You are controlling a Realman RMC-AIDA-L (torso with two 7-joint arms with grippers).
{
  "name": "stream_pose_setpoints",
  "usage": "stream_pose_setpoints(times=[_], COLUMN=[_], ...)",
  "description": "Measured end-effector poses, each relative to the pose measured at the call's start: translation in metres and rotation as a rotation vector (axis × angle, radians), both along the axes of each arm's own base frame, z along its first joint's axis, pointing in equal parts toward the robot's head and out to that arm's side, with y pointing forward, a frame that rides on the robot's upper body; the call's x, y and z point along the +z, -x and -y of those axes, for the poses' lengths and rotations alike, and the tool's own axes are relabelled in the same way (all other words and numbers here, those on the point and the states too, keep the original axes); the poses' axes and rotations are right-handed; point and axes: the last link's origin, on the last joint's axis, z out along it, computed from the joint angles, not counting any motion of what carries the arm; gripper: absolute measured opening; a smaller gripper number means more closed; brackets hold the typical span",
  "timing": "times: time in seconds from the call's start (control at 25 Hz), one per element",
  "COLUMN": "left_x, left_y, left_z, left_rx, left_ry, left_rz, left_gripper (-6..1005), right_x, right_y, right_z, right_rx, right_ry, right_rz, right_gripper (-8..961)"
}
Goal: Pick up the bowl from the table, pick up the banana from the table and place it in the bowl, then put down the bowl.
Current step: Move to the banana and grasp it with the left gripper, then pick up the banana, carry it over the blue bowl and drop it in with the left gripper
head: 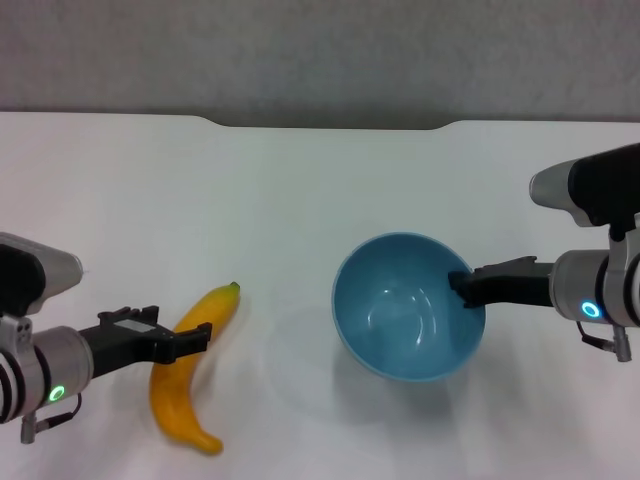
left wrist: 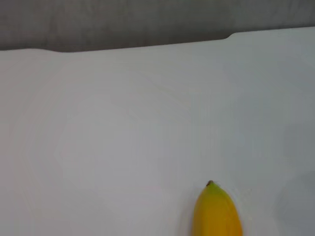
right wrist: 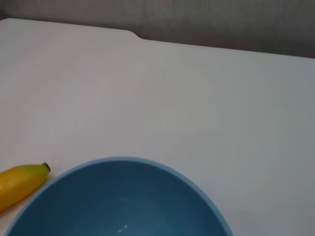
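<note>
A plain white desk (head: 300, 200) with a shallow cut-out along its far edge fills the head view. A round, deep, light blue bowl (head: 408, 306) is right of centre, tilted so its glossy inside faces the camera. The right gripper (head: 462, 287) reaches in from the right side, and its dark jaws are clenched on the bowl's right rim, one part showing just inside the rim. A yellow-orange banana (head: 190, 360) lies on the desk to the left of the bowl and well apart from it, its small dark stem tip pointing away toward the far edge. The left gripper (head: 197, 338) comes in from the left at the banana's middle, its dark jaws reaching across the fruit; whether they are pressed onto the banana or standing released over it cannot be told. In the left wrist view only the banana's stem end appears against the bare desk. In the right wrist view the bowl's rim is close by, with the banana's tip to the left of it.
</note>
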Motion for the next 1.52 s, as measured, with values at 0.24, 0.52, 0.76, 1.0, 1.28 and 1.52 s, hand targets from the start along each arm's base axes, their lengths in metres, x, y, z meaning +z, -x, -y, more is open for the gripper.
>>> stream_pose_setpoints(times=[0.24, 0.52, 0.76, 1.0, 1.28, 1.52], left_x=[-0.011, -0.022, -0.031, -0.030, -0.030, -0.027], left_y=[0.010, 0.008, 0.004, 0.002, 0.002, -0.003], left_z=[0.000, 0.000, 0.002, 0.000, 0.000, -0.003], left_rx=[0.029, 0.004, -0.025, -0.029, -0.026, -0.022], left_ry=[0.004, -0.003, -0.005, -0.024, -0.029, -0.045], left_rz=[-0.039, -0.098, -0.139, -0.142, -0.139, -0.110], left_gripper=[886, 849, 817, 785, 549, 495], right_x=[0.002, 0.002, 0.001, 0.002, 0.001, 0.002], right_y=[0.006, 0.007, 0.007, 0.007, 0.008, 0.006], right_z=[-0.002, -0.002, -0.002, -0.002, -0.002, -0.002], right_rx=[0.017, 0.021, 0.023, 0.023, 0.026, 0.021], right_ry=[-0.009, -0.015, -0.015, -0.016, -0.013, -0.018], right_rz=[-0.007, -0.008, -0.008, -0.008, -0.007, -0.008], right_gripper=[36, 36, 37, 37, 37, 37])
